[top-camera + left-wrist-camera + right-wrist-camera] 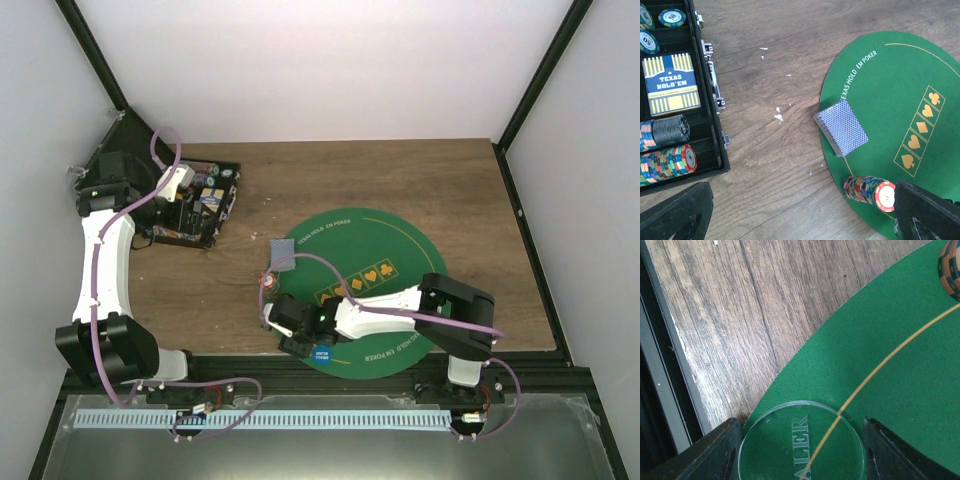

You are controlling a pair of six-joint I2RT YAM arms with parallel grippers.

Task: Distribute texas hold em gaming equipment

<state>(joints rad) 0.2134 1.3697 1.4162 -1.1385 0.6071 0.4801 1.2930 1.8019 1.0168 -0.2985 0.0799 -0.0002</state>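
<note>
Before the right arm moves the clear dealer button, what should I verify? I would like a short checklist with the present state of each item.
1. Clear dealer button centred between the fingers of the right gripper: ok.
2. Firm grip on the button: cannot tell; the fingers sit at its edges.
3. Button over the green mat, near its edge: ok.
4. Chip stack upright: ok.
5. Card deck fully on the mat: not ok; a corner overhangs the table.
6. Left gripper open and empty: ok.
</note>
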